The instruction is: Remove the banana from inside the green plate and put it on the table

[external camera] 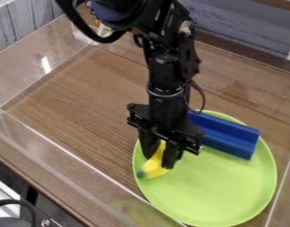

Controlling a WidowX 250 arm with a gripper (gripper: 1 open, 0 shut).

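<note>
The table (76, 97) was a brown wood-grain surface with low clear walls (41, 62) along its edges. At its near right lay the green plate (236, 191), round and flat with a low rim, taking up most of that corner. The black arm (168, 62) reached in from the far side and stood almost upright over the plate's left part, pointing straight down. A blue block (228, 135) lay on the far part of the plate, just right of the arm, its long side running from far left to near right. The gripper (166, 160) was down at the plate's left edge with its jaws drawn in tight on the banana (152, 167). The banana was inside the plate, at the left rim, resting low on the green surface; only its yellow near end showed below and left of the fingers (173, 156), the rest being hidden behind them. Whether it was lifted clear of the plate could not be told.
</note>
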